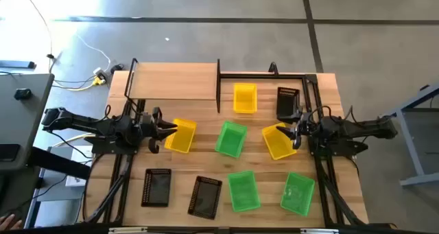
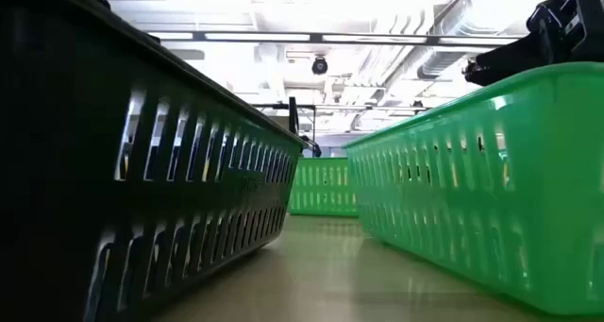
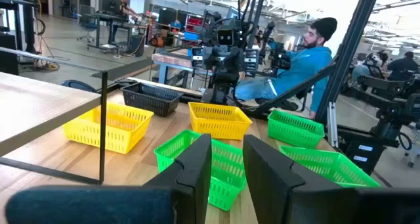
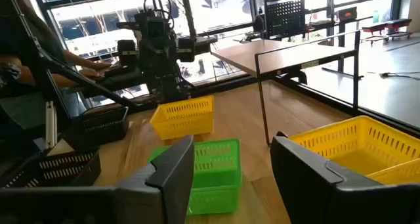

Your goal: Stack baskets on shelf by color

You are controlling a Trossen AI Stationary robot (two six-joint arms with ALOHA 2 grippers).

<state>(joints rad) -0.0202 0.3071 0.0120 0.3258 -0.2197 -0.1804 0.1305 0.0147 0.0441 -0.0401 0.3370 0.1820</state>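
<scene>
The shelf point(image 1: 171, 79) stands at the far left with nothing on its board. Yellow, green and black baskets lie scattered on the table. My left gripper point(image 1: 164, 129) hangs open over the left end of a yellow basket point(image 1: 182, 136); nothing is between its fingers point(image 3: 197, 168), and that basket is out of its wrist view. My right gripper point(image 1: 296, 134) is open over the right end of another yellow basket point(image 1: 276, 142), with nothing between its fingers point(image 4: 177, 165). A third yellow basket point(image 1: 245, 98) rests flat beside the shelf's right leg.
A green basket point(image 1: 230, 138) lies between the two grippers. Two more green baskets point(image 1: 243, 191) point(image 1: 298, 193) and two black baskets point(image 1: 157, 187) point(image 1: 206, 196) line the near edge. Another black basket point(image 1: 288, 102) sits at the far right. A person point(image 3: 295, 66) sits beyond the table's right side.
</scene>
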